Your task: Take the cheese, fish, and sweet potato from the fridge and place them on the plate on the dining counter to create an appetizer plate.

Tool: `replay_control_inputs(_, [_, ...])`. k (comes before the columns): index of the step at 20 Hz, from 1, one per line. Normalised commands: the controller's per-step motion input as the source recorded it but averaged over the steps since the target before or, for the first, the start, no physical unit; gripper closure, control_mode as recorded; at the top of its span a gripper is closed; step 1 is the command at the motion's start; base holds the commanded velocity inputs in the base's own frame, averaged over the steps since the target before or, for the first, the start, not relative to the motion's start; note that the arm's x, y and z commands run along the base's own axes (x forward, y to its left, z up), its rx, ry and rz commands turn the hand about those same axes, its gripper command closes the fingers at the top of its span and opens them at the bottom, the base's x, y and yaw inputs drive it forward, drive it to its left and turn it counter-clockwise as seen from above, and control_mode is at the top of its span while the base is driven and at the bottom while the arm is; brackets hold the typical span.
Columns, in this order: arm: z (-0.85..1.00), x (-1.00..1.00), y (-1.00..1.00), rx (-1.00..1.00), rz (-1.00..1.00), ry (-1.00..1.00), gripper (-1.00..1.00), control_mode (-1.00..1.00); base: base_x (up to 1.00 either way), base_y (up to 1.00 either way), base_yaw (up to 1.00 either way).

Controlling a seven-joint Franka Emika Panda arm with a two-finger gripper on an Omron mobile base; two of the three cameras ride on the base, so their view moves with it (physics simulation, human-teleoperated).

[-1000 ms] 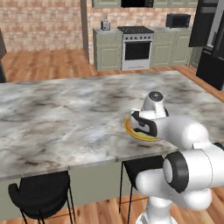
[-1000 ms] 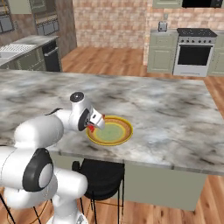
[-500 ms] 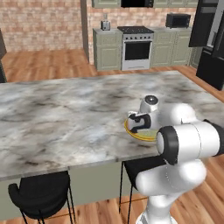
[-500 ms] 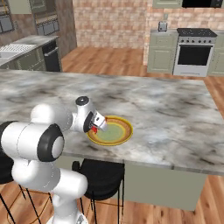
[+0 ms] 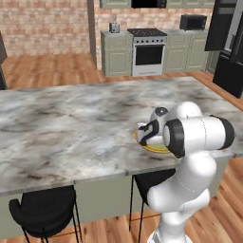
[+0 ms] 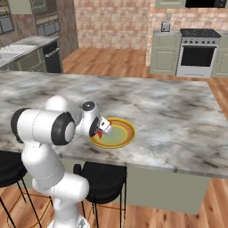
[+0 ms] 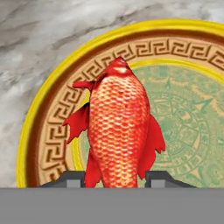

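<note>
Red-orange scaly fish [image 7: 119, 131] with fins out to both sides is clamped between the two dark fingertips [image 7: 72, 178] of the tool [image 7: 116, 179]; hand view has the fish body running up from between the tips, its far end reaching over the inner patterned ring of the plate.

Round plate [image 7: 52, 113] with bright yellow rim, brown key-pattern band and green centre sits on the grey-white veined marble desk [image 5: 71, 123], close to the desk's near edge. Fish is over the plate's left part in the right base view, red bit visible at the tool [image 6: 103, 130] just above the plate [image 6: 122, 133]. Can't tell if the fish touches the plate surface or hangs just above it.

Left base view: tool [image 5: 144, 135] at the near-right part of the desk, yellow plate rim [image 5: 154, 149] partly hidden behind the white arm. Arm is folded low, wrist over the desk by the plate.

Black stools [image 5: 45, 211] tucked under the near side of the desk; another one [image 6: 104, 178] under the plate area in the right base view.

Far side: wood floor, grey-green cabinets with a steel oven [image 5: 148, 52], brick wall. Black tall fridge [image 5: 228, 42] at far right, well apart from the desk.
</note>
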Motion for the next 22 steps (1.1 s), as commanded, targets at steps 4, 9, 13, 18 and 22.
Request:
replay_control_inputs(4, [-0.26,0.34,-0.04,0.0,0.0,0.0,1.0,-1.0,0.0,0.0,0.0])
replay_control_inputs(9, [-0.16,0.25,-0.03,0.0,-0.01,0.0,-1.0,-1.0,0.0,0.0,0.0])
replay_control_inputs(13, [-0.16,0.47,-0.13,0.0,-0.01,0.0,-1.0,-1.0,0.0,0.0,0.0])
replay_control_inputs(18, [-0.09,0.29,-0.12,0.0,-0.02,0.0,-1.0,-1.0,0.0,0.0,0.0])
replay_control_inputs(22, [0.37,-0.65,-0.08,0.0,-0.01,-0.01,-1.0,-1.0,0.0,0.0,0.0])
